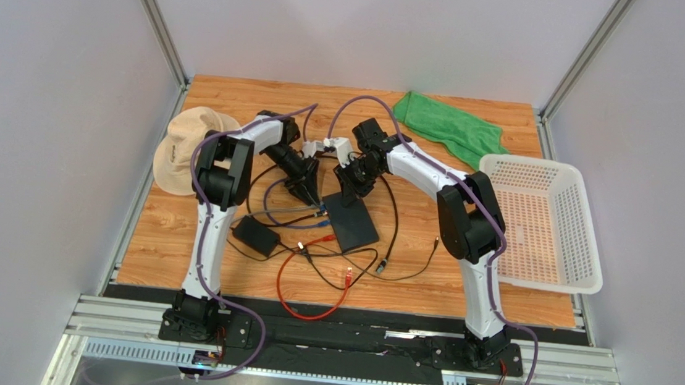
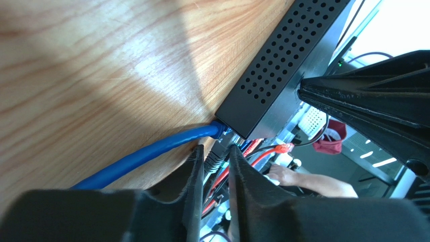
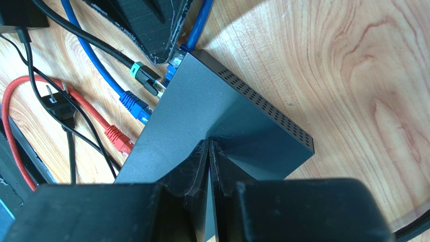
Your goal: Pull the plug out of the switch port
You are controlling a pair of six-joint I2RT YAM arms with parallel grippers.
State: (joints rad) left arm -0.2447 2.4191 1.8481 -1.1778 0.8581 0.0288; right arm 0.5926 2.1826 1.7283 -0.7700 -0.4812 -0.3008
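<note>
The flat black switch box (image 1: 353, 223) lies mid-table. It also shows in the left wrist view (image 2: 282, 65) and in the right wrist view (image 3: 212, 111). A black plug (image 3: 149, 78) with a green band sits in a port on its left edge, beside a blue plug (image 3: 177, 56) at the corner. My left gripper (image 2: 216, 151) is at that edge, its fingers (image 2: 198, 166) closed narrowly on either side of the black plug's boot (image 2: 216, 160). My right gripper (image 3: 209, 145) is shut, with its tips pressed on the box's top. Which socket is the task's cannot be told.
A second blue plug (image 3: 133, 103) and a red plug (image 3: 118, 138) lie by the same edge. A small black adapter brick (image 1: 256, 234) and looped red cable (image 1: 310, 287) lie in front. A tan hat (image 1: 183, 146), a green cloth (image 1: 450, 127) and a white basket (image 1: 544, 224) ring the work area.
</note>
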